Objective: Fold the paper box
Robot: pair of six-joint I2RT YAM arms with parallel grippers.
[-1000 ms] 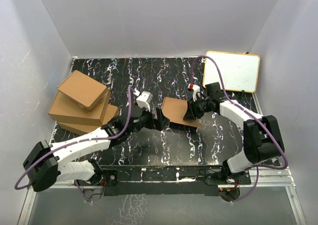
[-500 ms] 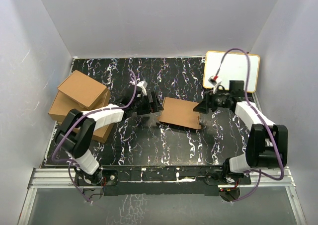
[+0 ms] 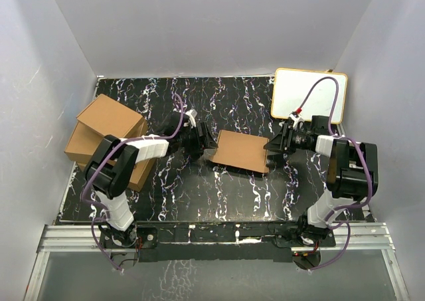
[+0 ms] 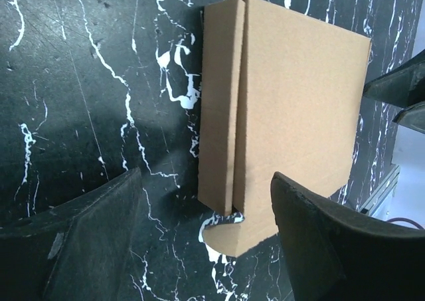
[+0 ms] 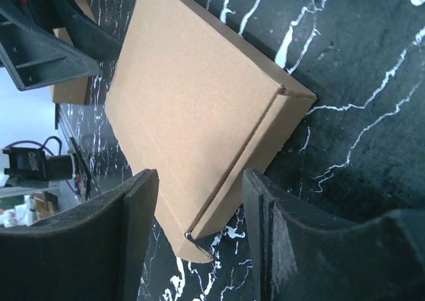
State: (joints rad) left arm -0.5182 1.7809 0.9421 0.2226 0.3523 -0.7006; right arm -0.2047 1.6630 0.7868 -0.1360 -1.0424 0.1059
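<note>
Paper box [image 3: 242, 151] flat between left tool [image 3: 201, 141] and right tool [image 3: 272, 145]; both open, empty.

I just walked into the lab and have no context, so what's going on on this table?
A robot is folding a brown paper box, which lies flat with its lid down and one small flap poking out at a corner. The left gripper is at its left edge and the right gripper at its right edge, both open and holding nothing. Other cardboard boxes are piled at the left.
</note>
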